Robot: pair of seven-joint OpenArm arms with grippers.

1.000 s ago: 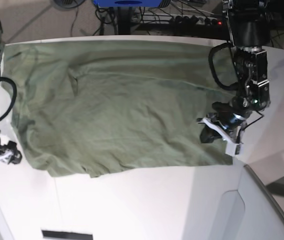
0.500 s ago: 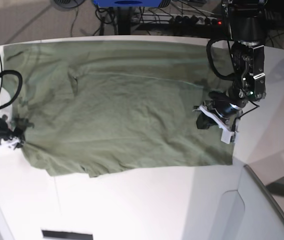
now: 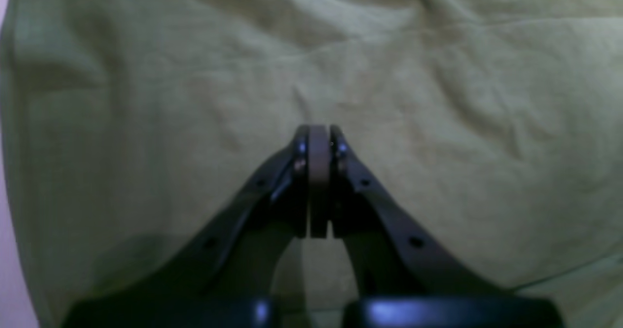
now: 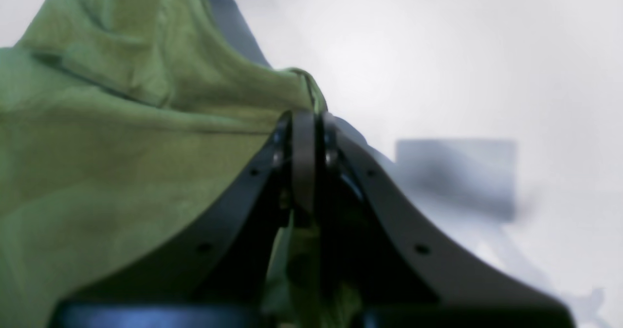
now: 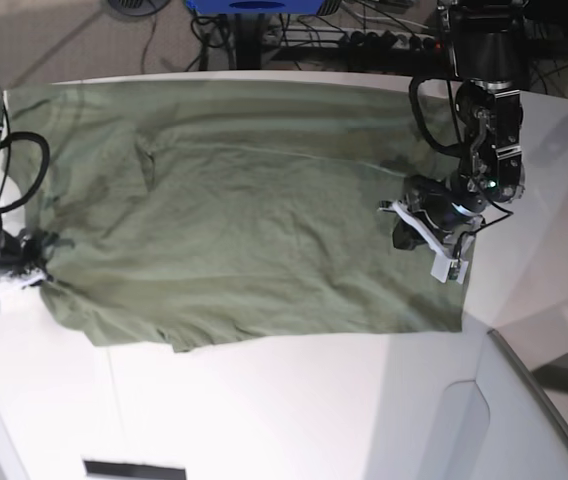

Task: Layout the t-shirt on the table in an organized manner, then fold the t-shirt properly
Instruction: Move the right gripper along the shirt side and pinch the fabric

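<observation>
The olive-green t-shirt (image 5: 234,220) lies spread across the white table (image 5: 294,410), wrinkled, with its hem side toward the base view's right. My right gripper (image 5: 36,262) sits at the shirt's left edge. In the right wrist view this gripper (image 4: 304,116) is shut, with green cloth (image 4: 97,148) bunched at its tip and showing between the fingers. My left gripper (image 5: 399,230) is over the shirt's right part. In the left wrist view it (image 3: 319,129) is shut, pads together, with nothing seen between them, just above the cloth (image 3: 438,75).
A grey translucent panel (image 5: 534,400) stands at the front right corner. Cables and a power strip (image 5: 384,40) lie behind the table's far edge. A black strip (image 5: 134,468) lies at the front left. Bare tabletop (image 4: 438,50) shows beside the right gripper.
My right gripper moved from the bare table onto the shirt's left edge and closed on the cloth. My left gripper drifted slightly left and down over the shirt, staying shut.
</observation>
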